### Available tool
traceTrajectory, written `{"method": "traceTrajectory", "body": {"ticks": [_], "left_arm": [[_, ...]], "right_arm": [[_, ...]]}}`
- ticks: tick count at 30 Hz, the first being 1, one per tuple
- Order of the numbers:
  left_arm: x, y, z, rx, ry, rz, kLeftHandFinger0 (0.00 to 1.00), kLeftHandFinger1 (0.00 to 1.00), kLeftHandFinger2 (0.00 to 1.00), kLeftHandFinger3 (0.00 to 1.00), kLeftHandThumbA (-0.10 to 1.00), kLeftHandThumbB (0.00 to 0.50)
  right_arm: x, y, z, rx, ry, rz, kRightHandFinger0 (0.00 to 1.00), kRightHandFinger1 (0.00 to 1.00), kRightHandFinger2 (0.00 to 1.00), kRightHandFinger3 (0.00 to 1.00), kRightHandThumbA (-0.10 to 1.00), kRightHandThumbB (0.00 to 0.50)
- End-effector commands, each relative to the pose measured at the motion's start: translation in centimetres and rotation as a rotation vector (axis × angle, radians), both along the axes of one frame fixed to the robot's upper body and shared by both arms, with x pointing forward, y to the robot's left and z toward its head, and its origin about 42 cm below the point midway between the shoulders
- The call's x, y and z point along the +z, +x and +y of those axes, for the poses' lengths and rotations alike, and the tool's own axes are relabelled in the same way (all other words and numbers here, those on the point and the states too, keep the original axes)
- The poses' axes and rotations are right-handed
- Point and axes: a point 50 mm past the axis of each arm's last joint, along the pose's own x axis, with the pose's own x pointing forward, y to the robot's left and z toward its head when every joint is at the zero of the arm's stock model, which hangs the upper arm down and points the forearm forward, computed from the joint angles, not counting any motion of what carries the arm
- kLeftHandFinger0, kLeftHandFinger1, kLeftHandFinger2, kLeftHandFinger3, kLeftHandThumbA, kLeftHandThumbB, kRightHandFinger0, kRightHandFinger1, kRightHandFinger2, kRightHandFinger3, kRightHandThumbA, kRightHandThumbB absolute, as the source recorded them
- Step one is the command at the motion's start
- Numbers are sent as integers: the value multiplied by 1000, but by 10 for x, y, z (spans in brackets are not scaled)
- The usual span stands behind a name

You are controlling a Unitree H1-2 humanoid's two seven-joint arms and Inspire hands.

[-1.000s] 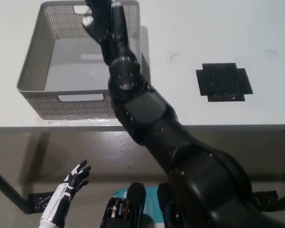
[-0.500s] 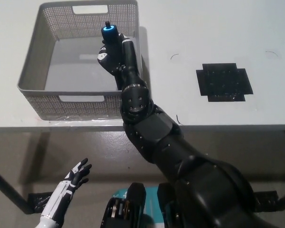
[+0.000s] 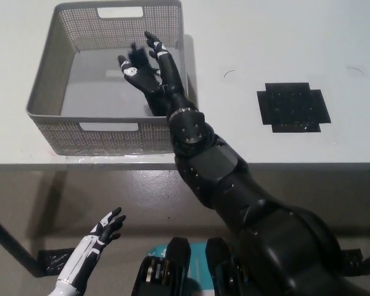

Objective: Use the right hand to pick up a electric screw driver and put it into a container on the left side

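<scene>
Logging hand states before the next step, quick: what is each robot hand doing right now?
Right robot hand: open, fingers spread, holding nothing, over the grey basket.
Left robot hand: open, empty, resting low at lower left, below the table.

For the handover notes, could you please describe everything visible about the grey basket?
The grey basket is a rectangular, perforated container that looks like plastic, with a cut-out handle slot in its near and far walls. It stands upright on the white table, near its front left edge. The black right hand, fingers spread, hovers over its right side.
</scene>
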Motion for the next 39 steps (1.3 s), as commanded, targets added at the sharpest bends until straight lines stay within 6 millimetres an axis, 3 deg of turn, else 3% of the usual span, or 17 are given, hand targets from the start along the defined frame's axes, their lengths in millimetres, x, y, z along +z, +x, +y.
{"method": "traceTrajectory", "body": {"ticks": [1, 8, 10, 12, 15, 17, 19, 21, 23, 25, 28, 29, 31, 33, 36, 39], "left_arm": [[11, 5, 2, -32, 29, -27, 1000, 1000, 1000, 1000, 1000, 42], [10, 6, 1, -39, 30, -28, 1000, 1000, 1000, 1000, 1000, 40], [11, 5, 1, -36, 31, -32, 1000, 1000, 1000, 1000, 1000, 30], [11, 6, 2, -36, 26, -29, 1000, 1000, 1000, 1000, 1000, 36], [12, 6, 5, -35, 25, -31, 1000, 1000, 1000, 1000, 1000, 35], [13, 6, 5, -34, 26, -33, 1000, 1000, 1000, 1000, 1000, 10], [13, 5, 6, -33, 19, -30, 1000, 1000, 1000, 1000, 1000, 10], [13, 5, 6, -29, 21, -22, 1000, 1000, 1000, 1000, 1000, 18], [11, 3, 6, -30, 29, -26, 1000, 1000, 1000, 1000, 1000, 11], [9, 2, 7, -32, 29, -25, 1000, 1000, 1000, 1000, 1000, 18], [6, 0, 7, -25, 22, -17, 1000, 1000, 1000, 1000, 1000, 25], [6, 0, 7, -24, 24, -18, 1000, 1000, 1000, 1000, 1000, 25], [5, 0, 9, -21, 22, -14, 1000, 1000, 1000, 1000, 1000, 21], [5, 0, 10, -21, 20, -15, 1000, 1000, 1000, 1000, 1000, 19], [3, 0, 9, -20, 16, -17, 1000, 1000, 1000, 1000, 1000, 15], [0, -3, 10, -9, 18, -12, 1000, 1000, 1000, 1000, 1000, 28]], "right_arm": [[4, 5, -7, 63, -5, -24, 1000, 1000, 1000, 1000, 924, 412], [12, 8, -11, 67, -6, -58, 1000, 1000, 1000, 1000, 975, 416], [23, 11, -15, 74, 25, -98, 1000, 1000, 1000, 1000, 992, 406], [40, 14, -22, 70, 70, -180, 1000, 1000, 1000, 1000, 964, 338], [64, 14, -37, 55, 86, -273, 1000, 1000, 1000, 1000, 1000, 370], [89, 4, -58, 34, 133, -384, 1000, 1000, 1000, 1000, 986, 328], [108, -8, -82, 4, 145, -461, 1000, 1000, 1000, 1000, 1000, 348], [122, -20, -107, -34, 156, -535, 1000, 1000, 1000, 1000, 1000, 326], [130, -32, -130, -67, 190, -589, 1000, 1000, 1000, 1000, 1000, 372], [133, -45, -148, -95, 228, -622, 1000, 1000, 1000, 1000, 1000, 384], [129, -70, -184, -137, 270, -671, 1000, 1000, 1000, 1000, 973, 352], [128, -73, -188, -141, 275, -674, 1000, 1000, 1000, 1000, 968, 352], [110, -93, -208, -156, 295, -686, 1000, 1000, 1000, 1000, 934, 315], [94, -108, -218, -163, 309, -684, 1000, 1000, 1000, 1000, 909, 317], [65, -137, -235, -173, 302, -684, 1000, 1000, 1000, 1000, 927, 269], [37, -169, -244, -174, 272, -667, 1000, 1000, 1000, 1000, 960, 264]]}}
